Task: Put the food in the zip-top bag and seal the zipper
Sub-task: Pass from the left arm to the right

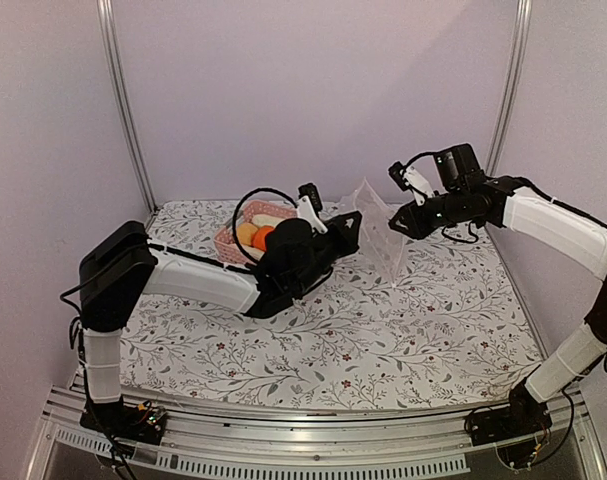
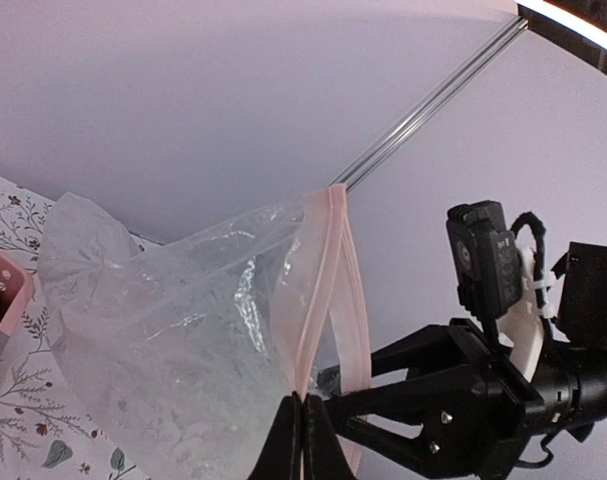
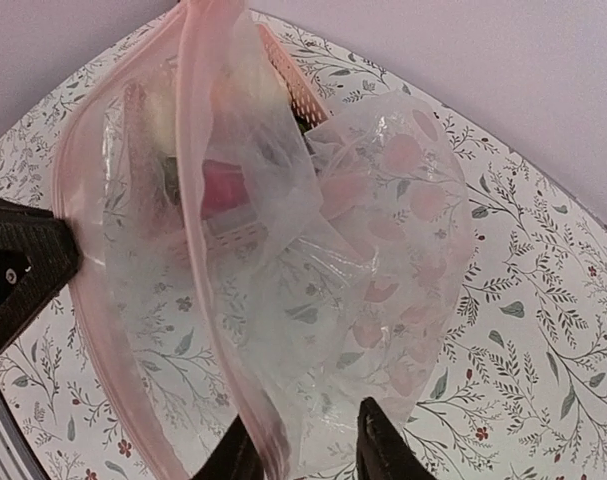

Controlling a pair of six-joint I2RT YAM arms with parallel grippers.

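The clear zip-top bag [image 1: 379, 232] is held up off the table between my two grippers, mouth open. My left gripper [image 2: 305, 412] is shut on one lip of its pinkish zipper [image 2: 332, 262]. My right gripper [image 3: 308, 442] has its jaws apart around the other lip, with bag film [image 3: 313, 300] between the fingers. It also shows in the left wrist view [image 2: 383, 395]. The bag looks empty. The food lies in the pink basket [image 1: 229, 240]: an orange [image 1: 262, 238] and beige pieces [image 1: 267, 220]. Seen through the bag, a red piece [image 3: 223, 186] lies in the basket.
The pink basket stands at the back left, behind my left forearm [image 1: 208, 282]. The floral tablecloth [image 1: 383, 330] covers the table. Purple walls with metal posts [image 1: 123, 100] close off the back and sides.
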